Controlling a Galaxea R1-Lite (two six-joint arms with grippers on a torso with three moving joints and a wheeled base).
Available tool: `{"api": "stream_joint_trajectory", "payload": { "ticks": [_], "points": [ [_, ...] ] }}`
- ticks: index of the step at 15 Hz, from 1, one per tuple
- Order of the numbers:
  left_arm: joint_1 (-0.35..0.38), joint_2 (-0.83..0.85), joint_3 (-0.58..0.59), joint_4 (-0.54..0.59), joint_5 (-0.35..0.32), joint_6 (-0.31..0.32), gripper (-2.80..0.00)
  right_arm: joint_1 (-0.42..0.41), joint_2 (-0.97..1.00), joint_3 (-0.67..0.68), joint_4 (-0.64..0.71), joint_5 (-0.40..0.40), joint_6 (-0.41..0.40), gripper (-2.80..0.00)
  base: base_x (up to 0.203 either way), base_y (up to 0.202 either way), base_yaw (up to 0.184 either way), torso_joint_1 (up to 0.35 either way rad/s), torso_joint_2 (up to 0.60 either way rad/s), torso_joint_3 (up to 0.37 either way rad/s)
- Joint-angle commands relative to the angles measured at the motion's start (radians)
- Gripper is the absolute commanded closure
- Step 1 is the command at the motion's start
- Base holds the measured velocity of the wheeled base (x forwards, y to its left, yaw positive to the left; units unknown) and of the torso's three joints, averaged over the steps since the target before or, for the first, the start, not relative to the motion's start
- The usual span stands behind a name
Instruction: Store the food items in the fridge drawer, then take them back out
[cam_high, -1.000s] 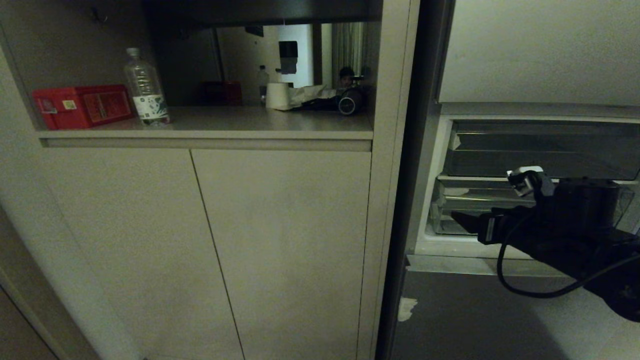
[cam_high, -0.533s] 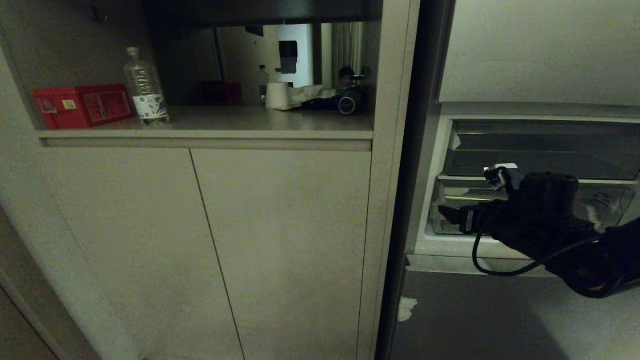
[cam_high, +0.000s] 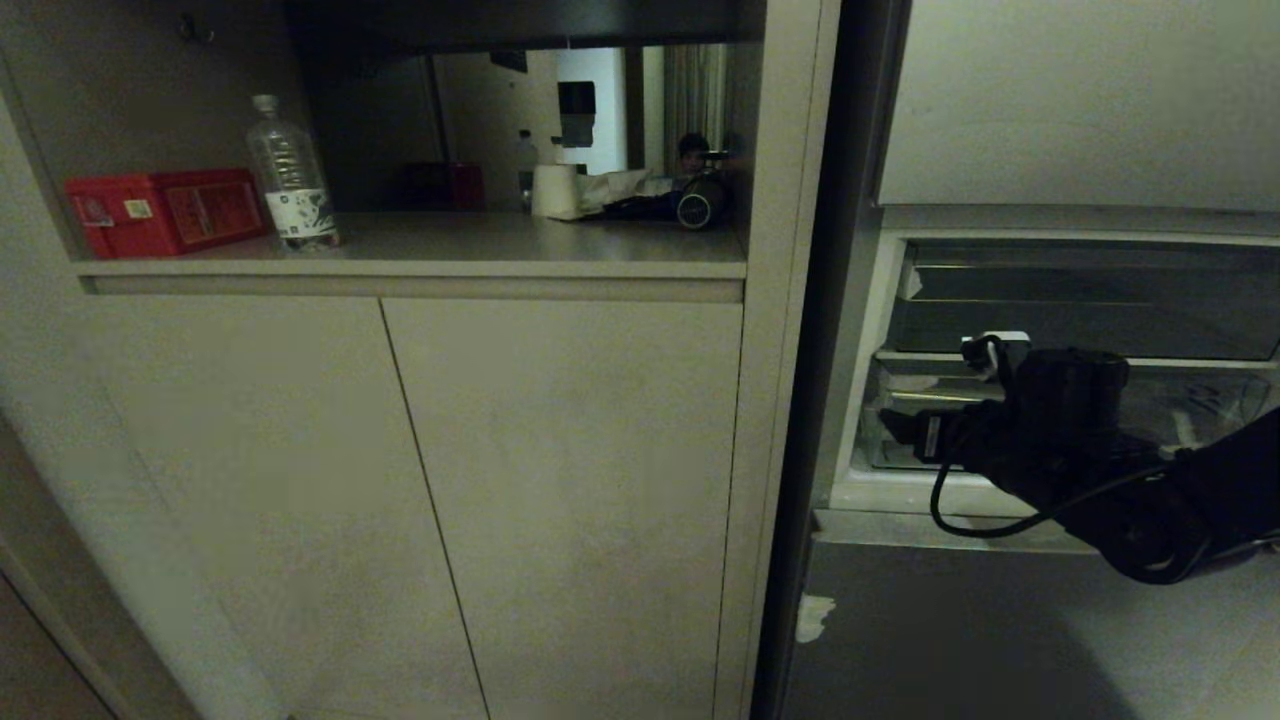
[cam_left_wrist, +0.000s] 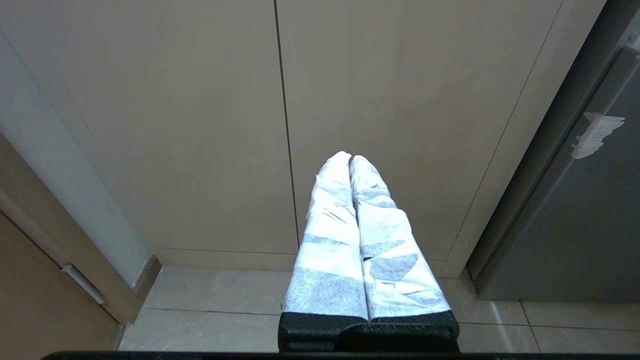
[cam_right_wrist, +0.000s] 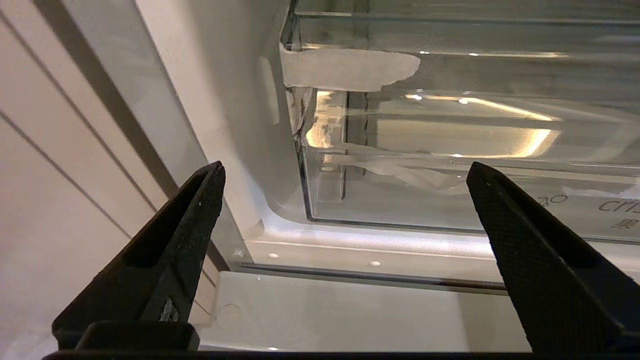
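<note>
**Open gripper at the drawer's front corner**

The right gripper (cam_high: 905, 425) stands with its jaws spread wide and nothing between them, just in front of the left front corner of the clear fridge drawer (cam_right_wrist: 450, 165), which sits pushed in at the bottom of the open fridge. A darker, shallower tray (cam_high: 1080, 300) sits directly above it. The food items are not to be seen in any view, so I cannot tell where they lie.

The drawer looks like stiff, thin, smooth plastic: light when empty, slippery under hard fingers, and likely to crack or flex if pinched at a bare wall. The safest hold is probably the thicker front rim (the taped corner (cam_right_wrist: 350, 70) marks where the plastic may already be weak), taken near the middle so it slides out straight rather than skewing on its rails.

Room is tight. The white fridge wall (cam_right_wrist: 225, 125) stands just beside the drawer's left edge, and the tray above leaves little height over the rim. Below, the white sill (cam_right_wrist: 380, 250) and the grey lower door (cam_high: 950, 620) leave open space in front for pulling outward.

The left gripper (cam_left_wrist: 352, 165) is closed on nothing, parked low and pointing at the cupboard doors (cam_left_wrist: 350, 100).
</note>
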Motion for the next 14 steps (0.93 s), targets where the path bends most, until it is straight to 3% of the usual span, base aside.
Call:
{"api": "stream_joint_trajectory", "payload": {
  "ticks": [1,14],
  "points": [
    [0.0,0.002,0.0,0.001,0.0,0.0,0.0,0.007,0.024,-0.022,-0.005,-0.021,0.013,-2.8,0.0,0.0,0.0,0.0,0.0,0.0],
    [0.0,0.002,0.0,0.001,0.0,0.0,0.0,0.016,0.092,-0.093,-0.007,-0.13,0.027,-2.8,0.0,0.0,0.0,0.0,0.0,0.0]
  ]
}}
